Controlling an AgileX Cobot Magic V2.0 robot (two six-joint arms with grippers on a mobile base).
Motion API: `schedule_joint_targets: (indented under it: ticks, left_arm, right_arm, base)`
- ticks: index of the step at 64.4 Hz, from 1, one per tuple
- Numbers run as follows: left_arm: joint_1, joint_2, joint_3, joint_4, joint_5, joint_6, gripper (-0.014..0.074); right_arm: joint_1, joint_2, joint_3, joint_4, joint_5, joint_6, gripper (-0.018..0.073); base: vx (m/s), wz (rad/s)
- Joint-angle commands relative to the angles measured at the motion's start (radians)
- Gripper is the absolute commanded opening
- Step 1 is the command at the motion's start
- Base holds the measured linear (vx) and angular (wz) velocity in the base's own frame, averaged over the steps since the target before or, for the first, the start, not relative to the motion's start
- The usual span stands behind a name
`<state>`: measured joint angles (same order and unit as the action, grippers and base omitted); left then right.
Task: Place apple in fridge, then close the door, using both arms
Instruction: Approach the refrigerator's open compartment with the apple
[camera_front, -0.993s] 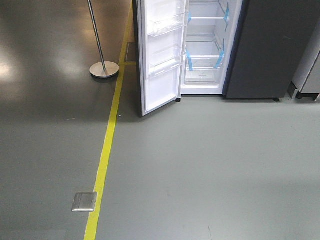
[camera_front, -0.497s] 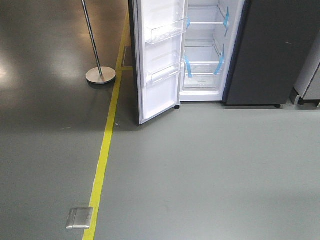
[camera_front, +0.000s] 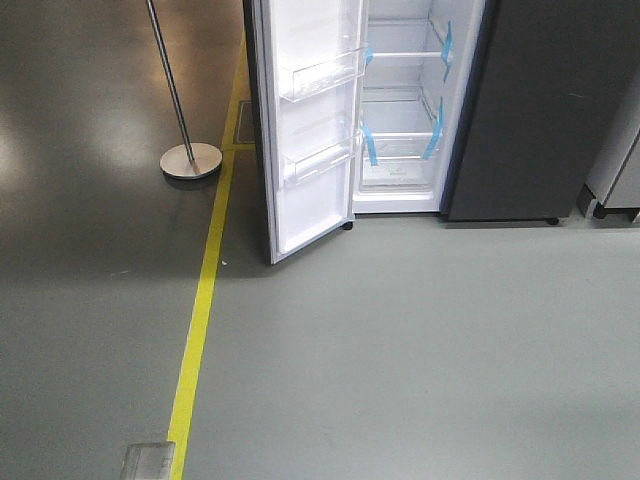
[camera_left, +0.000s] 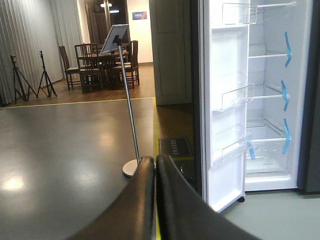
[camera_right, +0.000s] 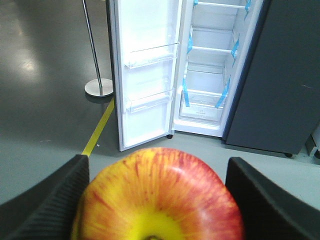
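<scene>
The apple, red with a yellow patch round its stem dimple, fills the bottom of the right wrist view, and my right gripper is shut on it, one black finger on each side. My left gripper is shut with nothing in it, its two black fingers pressed together. Ahead stands the fridge, white inside with glass shelves and blue tape strips. Its door hangs wide open to the left, white inner face and clear bins showing. Both appear again from the wrists: the fridge, the door. Neither gripper shows in the front view.
A metal pole on a round base stands left of the door. A yellow floor line runs toward the fridge, with a metal floor plate beside it. A dark grey panel and a grey cabinet flank the fridge's right.
The front view has moved closer to the fridge: the floor plate slid down to the bottom edge, and the fridge and pole base sit lower and further left in the frame.
</scene>
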<state>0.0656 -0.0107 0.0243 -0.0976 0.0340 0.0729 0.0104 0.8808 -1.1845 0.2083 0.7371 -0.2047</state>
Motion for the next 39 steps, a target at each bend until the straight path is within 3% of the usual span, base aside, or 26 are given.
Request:
schedule_joint_targets:
  ticks: [1,39]
  left_arm:
    - [-0.006,-0.015,-0.018,-0.007,-0.077,-0.01,-0.0006]
    - [-0.006,-0.015,-0.018,-0.007,-0.077,-0.01,-0.0006]
  right_arm:
    - [-0.001,-0.006,-0.025,0.009,-0.082,-0.007,0.0098]
    - [-0.001,-0.006,-0.025,0.009,-0.082,-0.007,0.0098]
  base:
    - [0.12,-0.03]
    - [0.1,-0.01]
